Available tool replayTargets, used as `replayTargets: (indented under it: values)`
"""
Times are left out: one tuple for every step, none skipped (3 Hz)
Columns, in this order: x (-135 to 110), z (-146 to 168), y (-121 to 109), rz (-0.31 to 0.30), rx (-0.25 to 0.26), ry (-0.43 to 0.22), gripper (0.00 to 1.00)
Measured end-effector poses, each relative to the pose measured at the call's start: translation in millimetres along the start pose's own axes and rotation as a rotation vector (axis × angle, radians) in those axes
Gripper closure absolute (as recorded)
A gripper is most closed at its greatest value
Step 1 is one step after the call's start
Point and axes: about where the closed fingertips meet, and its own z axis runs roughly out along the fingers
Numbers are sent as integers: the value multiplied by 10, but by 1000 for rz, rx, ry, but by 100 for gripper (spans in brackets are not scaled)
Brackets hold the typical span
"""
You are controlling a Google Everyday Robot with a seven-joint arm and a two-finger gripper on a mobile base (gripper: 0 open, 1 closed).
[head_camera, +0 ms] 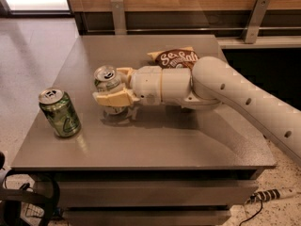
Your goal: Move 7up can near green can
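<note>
7up can (pixel 106 79) is clamped between the fingers (pixel 111 98) of the gripper (pixel 108 85), near the green can (pixel 59 113) on the worktop (pixel 160 140).

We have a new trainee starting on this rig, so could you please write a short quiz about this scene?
1. True or false: the gripper is shut on the 7up can.
2. What lies on the table behind the arm? A) sponge B) chip bag C) apple
3. Fill in: the can the gripper does not touch is the ____ can.
Key: 1 true; 2 B; 3 green can.
</note>
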Motion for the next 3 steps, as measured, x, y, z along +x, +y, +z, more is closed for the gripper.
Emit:
replayTargets:
  values:
    - [31,258,75,1,-107,-1,100]
    - [70,355,95,16,-158,9,85]
    - [69,384,112,17,-170,10,62]
